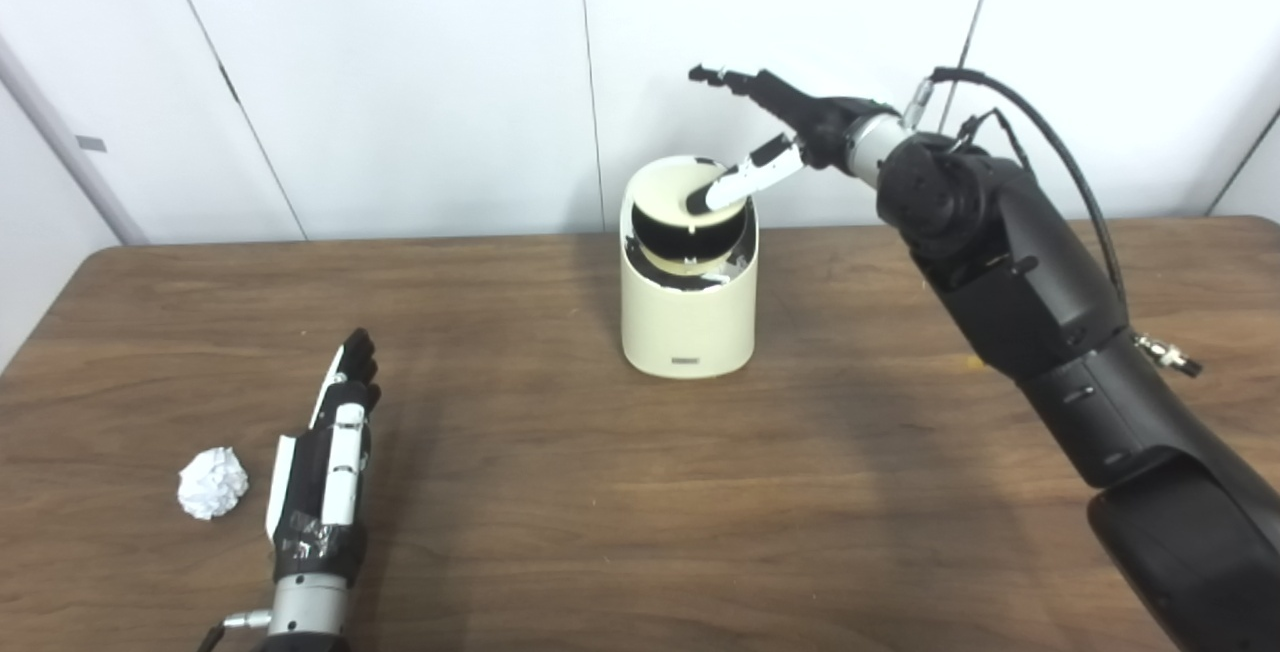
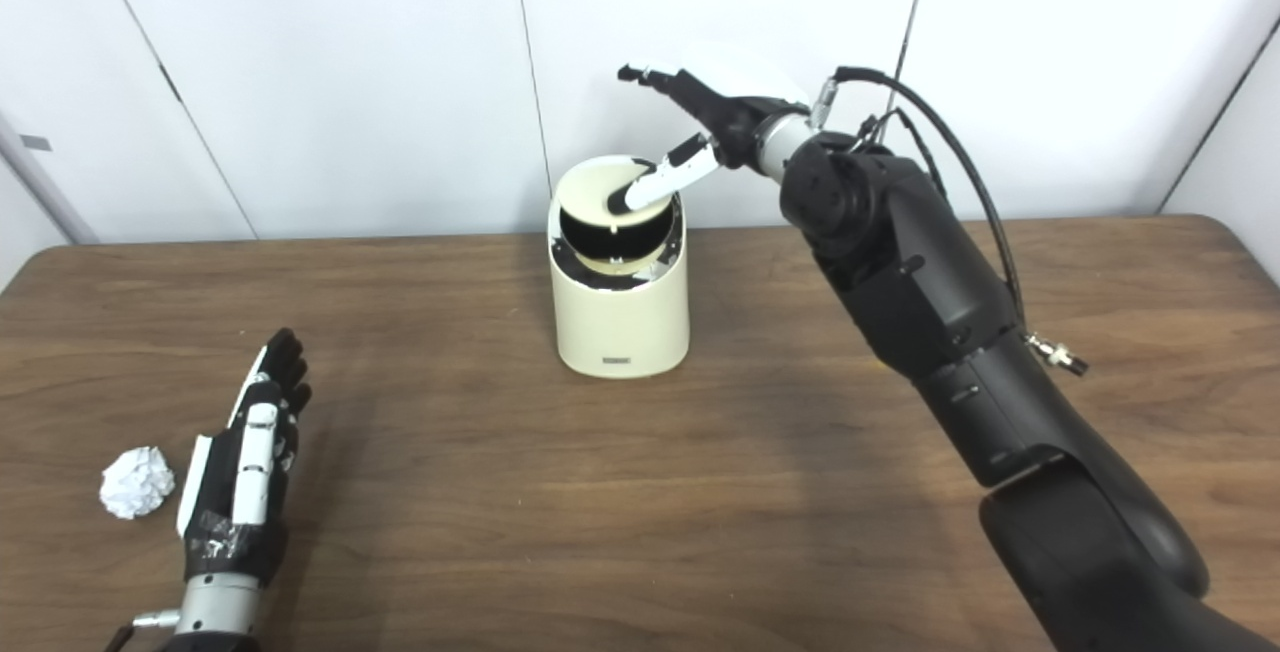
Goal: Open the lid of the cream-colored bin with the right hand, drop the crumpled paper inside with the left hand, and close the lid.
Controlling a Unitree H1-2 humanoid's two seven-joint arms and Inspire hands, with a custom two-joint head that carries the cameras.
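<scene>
The cream-colored bin (image 1: 688, 317) stands upright at the middle back of the wooden table (image 1: 620, 492). Its round lid (image 1: 672, 194) is tipped up, showing a dark gap beneath. My right hand (image 1: 775, 127) hovers over the bin with fingers spread, thumb tip pressing on the lid, holding nothing. A white crumpled paper ball (image 1: 212, 482) lies near the table's front left. My left hand (image 1: 330, 457) hovers open above the table just right of the paper, not touching it.
White wall panels (image 1: 420, 72) rise behind the table's back edge. My right arm (image 1: 1040, 312) stretches diagonally over the table's right side.
</scene>
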